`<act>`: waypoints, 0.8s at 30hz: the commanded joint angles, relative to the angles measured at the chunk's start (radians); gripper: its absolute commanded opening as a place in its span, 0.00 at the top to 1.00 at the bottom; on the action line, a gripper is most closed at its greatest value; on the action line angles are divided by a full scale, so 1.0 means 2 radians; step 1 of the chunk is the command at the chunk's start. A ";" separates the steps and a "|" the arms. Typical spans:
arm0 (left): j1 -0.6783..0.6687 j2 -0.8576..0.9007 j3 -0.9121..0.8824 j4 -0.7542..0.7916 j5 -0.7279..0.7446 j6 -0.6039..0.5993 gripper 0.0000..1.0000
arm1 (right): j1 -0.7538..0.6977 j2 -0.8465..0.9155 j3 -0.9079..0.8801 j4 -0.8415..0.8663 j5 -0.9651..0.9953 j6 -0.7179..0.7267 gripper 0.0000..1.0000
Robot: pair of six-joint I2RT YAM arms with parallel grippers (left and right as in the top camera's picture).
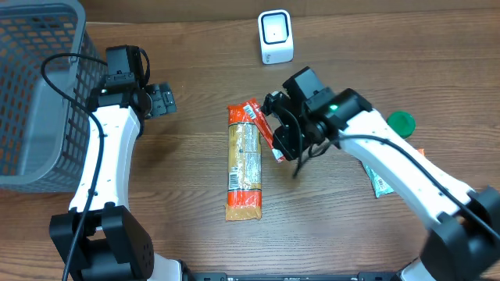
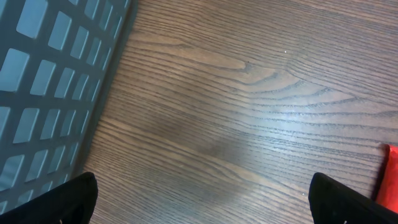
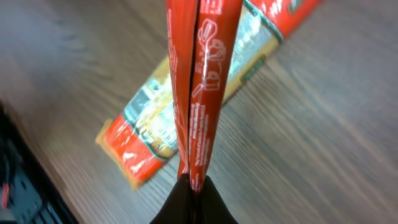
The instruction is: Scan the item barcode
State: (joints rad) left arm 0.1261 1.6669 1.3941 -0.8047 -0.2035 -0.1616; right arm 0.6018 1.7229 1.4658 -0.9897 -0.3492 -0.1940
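From overhead, the left tool (image 1: 162, 100) hangs over the bare table (image 1: 180, 47) just right of the grey mesh basket (image 1: 35, 94). Its jaws are spread wide with nothing between them. The right tool (image 1: 275, 134) is near the middle of the table, clamped tight on one end of a slim red packet (image 1: 262, 123). That packet sits just right of the far end of a long pasta packet (image 1: 244, 168), which lies flat, running near to far. The white scanner (image 1: 275, 37) stands at the far edge, apart from the red packet and slightly to its right. A green disc (image 1: 401, 122) lies to the right, beyond the right arm. In the left wrist view, two black fingertips (image 2: 71, 199) sit in the lower corners, wide apart over wood grain. The basket wall is at left and a red sliver (image 2: 390, 180) shows at the right edge. In the right wrist view, the closed fingers pinch the red packet, seen edge-on. The pasta packet lies on the table beyond it.
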 commanded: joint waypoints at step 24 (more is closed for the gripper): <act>-0.001 0.001 0.008 0.000 -0.003 -0.001 0.00 | -0.056 -0.020 0.247 -0.125 0.122 -0.037 0.97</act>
State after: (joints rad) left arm 0.1261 1.6669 1.3941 -0.8047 -0.2035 -0.1616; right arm 0.5167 1.6611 1.8130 -1.2098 -0.1150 -0.2977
